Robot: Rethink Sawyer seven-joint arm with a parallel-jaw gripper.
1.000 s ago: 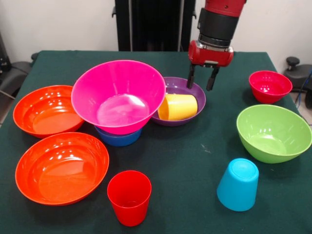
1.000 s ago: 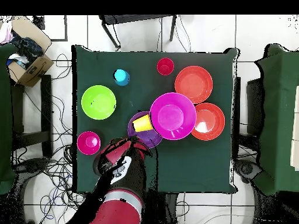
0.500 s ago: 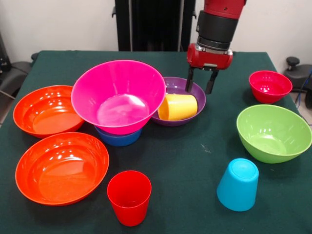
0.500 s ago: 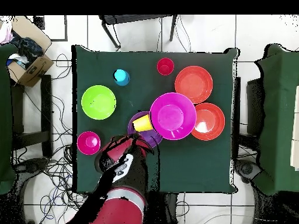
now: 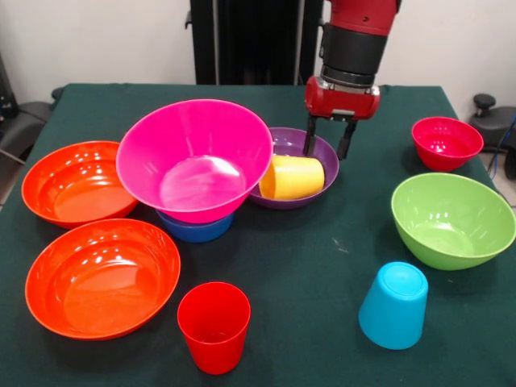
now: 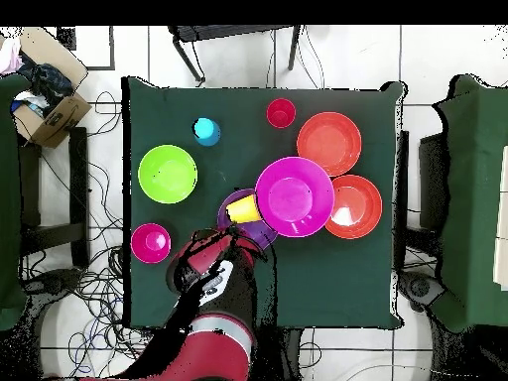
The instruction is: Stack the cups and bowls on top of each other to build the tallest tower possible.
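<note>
Tool [image 5: 326, 149] hung open over purple bowl's [image 5: 284, 143] rim at 1 o'clock of yellow cup [image 5: 294, 177], which lay sideways inside; magenta bowl [image 5: 193, 157] sat on blue bowl [image 5: 196, 229].

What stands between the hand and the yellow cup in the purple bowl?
Nothing visible. The open hand hangs just behind the yellow cup, which lies on its side in the purple bowl. The magenta bowl beside it overlaps the purple bowl's edge but does not cover the cup.
</note>
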